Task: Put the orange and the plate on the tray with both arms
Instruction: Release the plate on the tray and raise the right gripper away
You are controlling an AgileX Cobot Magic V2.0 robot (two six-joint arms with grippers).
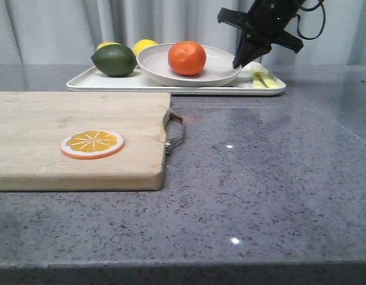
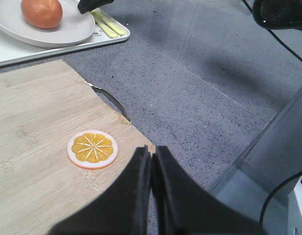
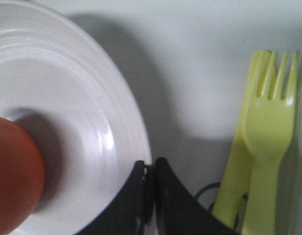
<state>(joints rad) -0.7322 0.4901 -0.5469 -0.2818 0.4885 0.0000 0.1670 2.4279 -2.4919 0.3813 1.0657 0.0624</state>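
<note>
The orange [image 1: 187, 57] sits in the plate [image 1: 215, 74], and the plate rests on the tray [image 1: 88, 84] at the table's 12 o'clock, so placement looks done. The right gripper [image 1: 238, 63] hangs at the plate's 3 o'clock rim, its fingers pinched on that rim. The step in hand seems to be letting go. Next it should spread its fingers and lift straight up, without tipping the plate. The left gripper [image 2: 151, 156] hovers over the board [image 1: 64, 113], clenched and empty, near the slice [image 1: 92, 143].
</note>
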